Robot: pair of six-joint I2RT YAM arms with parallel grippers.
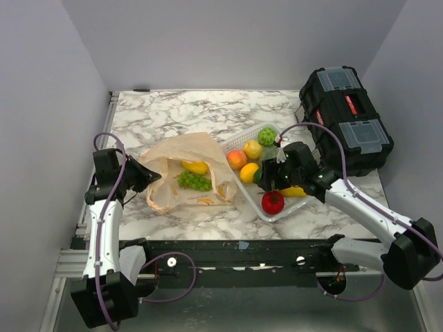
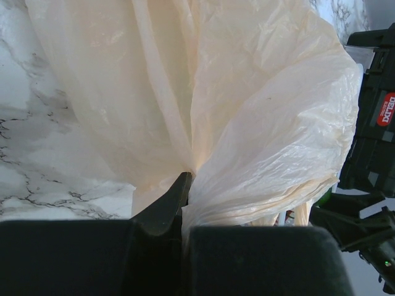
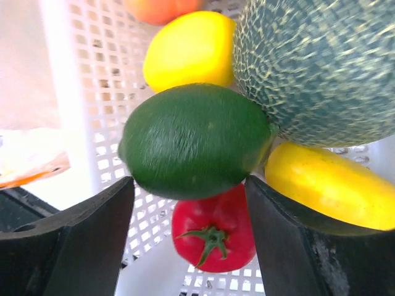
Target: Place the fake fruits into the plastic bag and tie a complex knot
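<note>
The top external view looks down from above and behind the arm bases over the whole marble worktop (image 1: 173,114). The left wrist view sits tight against the plastic bag (image 2: 259,123), facing the black toolbox (image 2: 373,123). The right wrist view peers closely into the white basket (image 3: 80,92) at a lime (image 3: 194,140); the overhead view shares both.

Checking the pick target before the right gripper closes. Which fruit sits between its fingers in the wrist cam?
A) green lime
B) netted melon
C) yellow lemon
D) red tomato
A: in the right wrist view the green lime spans the gap between the fingers of the right gripper. The tomato lies lower down behind it, in the white basket.
</note>
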